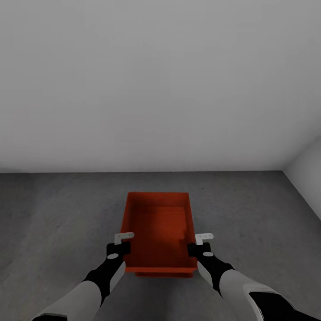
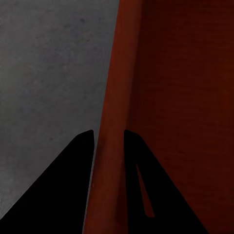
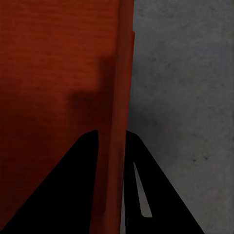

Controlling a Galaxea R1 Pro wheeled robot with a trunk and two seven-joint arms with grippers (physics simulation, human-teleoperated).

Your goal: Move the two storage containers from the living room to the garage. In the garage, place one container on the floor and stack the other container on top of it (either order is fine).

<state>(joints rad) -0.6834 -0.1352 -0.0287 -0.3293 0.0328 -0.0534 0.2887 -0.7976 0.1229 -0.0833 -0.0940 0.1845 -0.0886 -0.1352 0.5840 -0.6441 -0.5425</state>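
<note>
An orange-red open-topped storage container (image 1: 158, 223) is low over the dark grey floor (image 1: 53, 214), straight ahead of me. A thin orange-red edge of a second container (image 1: 162, 274) shows just under its near side, so the two appear stacked. My left gripper (image 1: 122, 243) is shut on the upper container's left wall (image 2: 114, 97), one finger (image 2: 73, 170) outside and one inside. My right gripper (image 1: 198, 244) is shut on its right wall (image 3: 119, 97) in the same way. The container's inside looks empty.
A plain white-grey wall (image 1: 156, 89) rises a short way beyond the containers. A second wall (image 1: 307, 165) meets it in a corner at the far right. Rough grey floor (image 3: 185, 97) spreads to both sides of the containers.
</note>
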